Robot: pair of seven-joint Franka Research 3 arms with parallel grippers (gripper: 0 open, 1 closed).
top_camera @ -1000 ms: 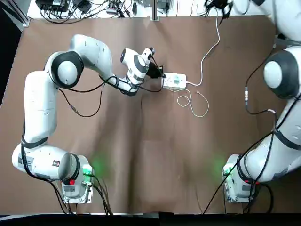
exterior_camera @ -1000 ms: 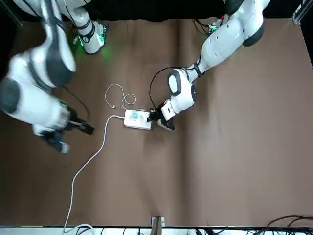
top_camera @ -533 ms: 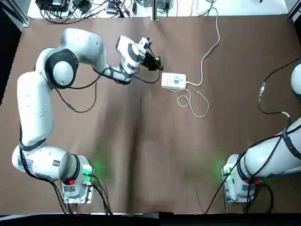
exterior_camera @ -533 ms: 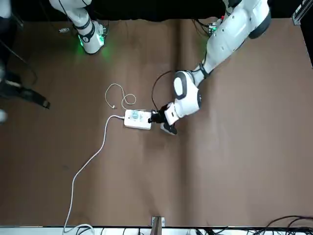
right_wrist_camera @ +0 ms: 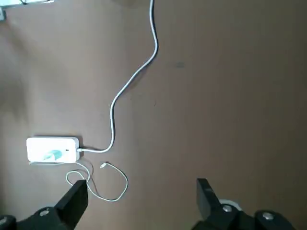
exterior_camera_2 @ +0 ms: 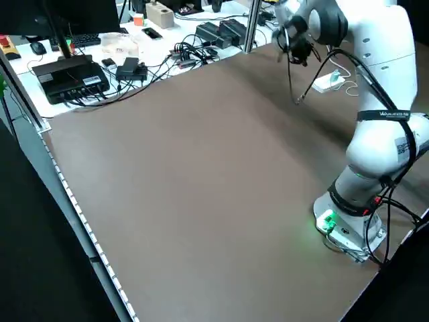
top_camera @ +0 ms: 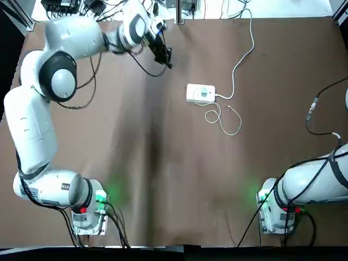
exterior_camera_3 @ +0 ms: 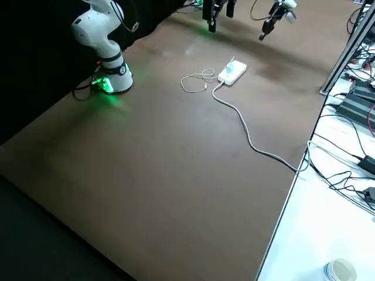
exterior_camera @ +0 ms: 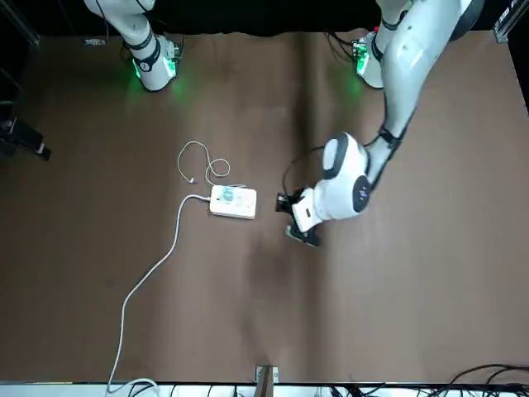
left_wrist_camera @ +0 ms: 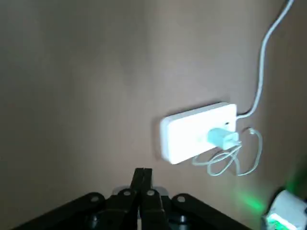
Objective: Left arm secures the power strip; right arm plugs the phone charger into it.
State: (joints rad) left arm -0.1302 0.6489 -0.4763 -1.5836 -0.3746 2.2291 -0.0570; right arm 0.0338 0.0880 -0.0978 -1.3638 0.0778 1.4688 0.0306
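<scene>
Brown tabletop (top_camera: 179, 179) supports the power strip (top_camera: 200, 93), phone charger (top_camera: 204, 92) seated in its face. Left gripper (left_wrist_camera: 143, 170), clear of the strip: fingers together, nothing held. Right gripper (right_wrist_camera: 143, 184), well apart: fingers spread wide, empty.

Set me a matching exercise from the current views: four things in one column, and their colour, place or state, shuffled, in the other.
Things
1. power strip
2. charger plug
3. left gripper
4. right gripper

Descriptions
A. fingers apart, at the front view's left edge
B. teal, seated on the white block
C. white, lying on the table with a thick cord from one end
D. fingers together, raised clear of the white block

Pairs: 1-C, 2-B, 3-D, 4-A
</scene>
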